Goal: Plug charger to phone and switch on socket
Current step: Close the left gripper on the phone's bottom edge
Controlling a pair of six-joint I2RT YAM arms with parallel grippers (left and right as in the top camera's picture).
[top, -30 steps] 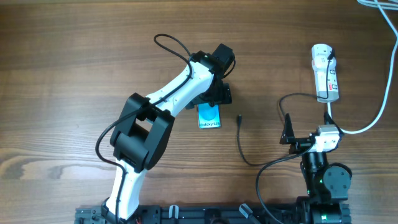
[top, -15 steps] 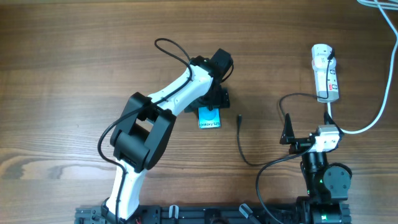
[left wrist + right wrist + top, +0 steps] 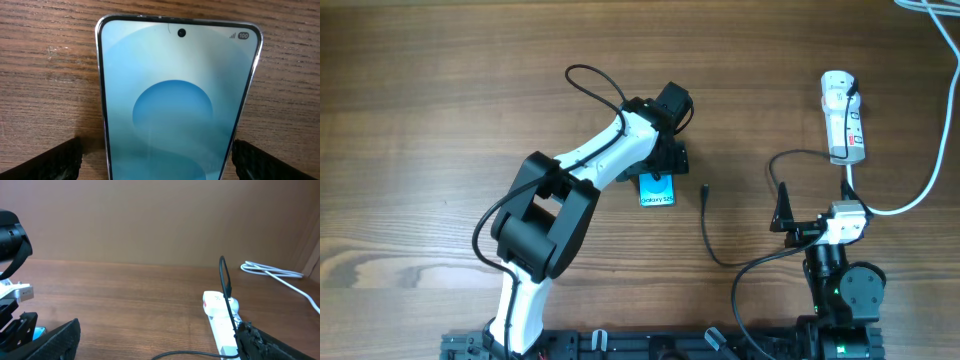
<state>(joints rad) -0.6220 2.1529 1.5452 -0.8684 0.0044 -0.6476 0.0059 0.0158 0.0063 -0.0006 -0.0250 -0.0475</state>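
The phone (image 3: 658, 191) lies flat on the wooden table with its cyan screen up; it fills the left wrist view (image 3: 177, 100). My left gripper (image 3: 157, 160) is open, one finger at each side of the phone, with a gap only at its left edge. In the overhead view the left gripper (image 3: 665, 160) covers the phone's far end. The charger's thin black cable (image 3: 710, 240) lies to the right, its connector tip (image 3: 705, 190) free on the table. The white socket strip (image 3: 842, 118) lies at the far right, also in the right wrist view (image 3: 220, 322). My right gripper (image 3: 157, 345) is open and empty, near the table's front.
A thick white lead (image 3: 930, 180) runs from the strip toward the right edge and back corner; its coil shows in the right wrist view (image 3: 272, 271). The charger cable loops past the right arm (image 3: 835, 270). The left arm (image 3: 580, 180) stretches diagonally over the table's middle.
The left arm has lowered slightly over the phone. The phone, charger, socket and right arm have not moved.
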